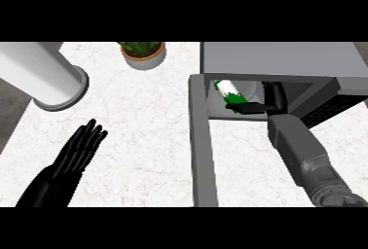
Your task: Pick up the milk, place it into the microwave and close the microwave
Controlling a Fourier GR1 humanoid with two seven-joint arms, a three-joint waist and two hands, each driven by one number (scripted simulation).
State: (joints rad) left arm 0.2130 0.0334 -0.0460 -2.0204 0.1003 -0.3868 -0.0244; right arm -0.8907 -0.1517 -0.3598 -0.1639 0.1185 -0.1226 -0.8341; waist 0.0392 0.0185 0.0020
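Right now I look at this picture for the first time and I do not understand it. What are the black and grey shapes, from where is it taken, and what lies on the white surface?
The one picture is taken from the robot's head, looking steeply down at a white counter. The grey shape at the lower right is its right forearm, the black one at the lower left its left; each ends in a black hand. The left hand rests open at the lower left and holds nothing. The right hand reaches into the open microwave, whose door swings toward the camera. Its fingers are curled round the milk, a white and green carton. Also on the counter are a potted plant and a white cylinder, which I cannot identify.
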